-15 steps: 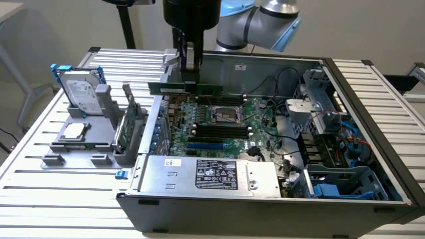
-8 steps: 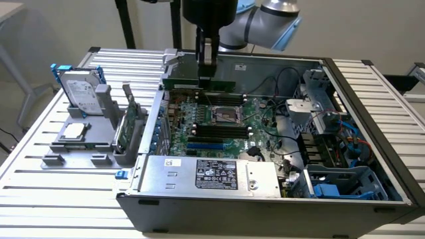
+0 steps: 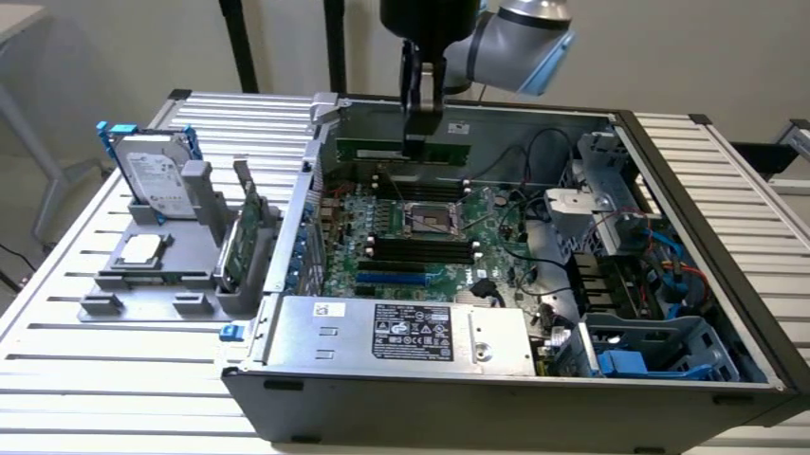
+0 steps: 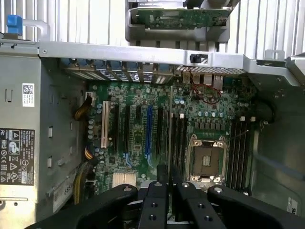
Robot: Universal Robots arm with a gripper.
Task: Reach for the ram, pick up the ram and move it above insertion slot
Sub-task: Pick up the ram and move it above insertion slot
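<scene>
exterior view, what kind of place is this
Probably a robotics lab bench set up for computer assembly. An open computer case with its motherboard exposed sits on a slatted metal table, a grey fixture beside it holds a hard drive, and the gripper holds the ram above the board.

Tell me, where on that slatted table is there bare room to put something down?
The slatted metal table lies bare in front of the grey parts stand, and bare again on the strip at the exterior view's right of the open grey computer case. Inside the case it is crowded: green motherboard, cables, and the gripper gripping the thin green ram stick.
</scene>
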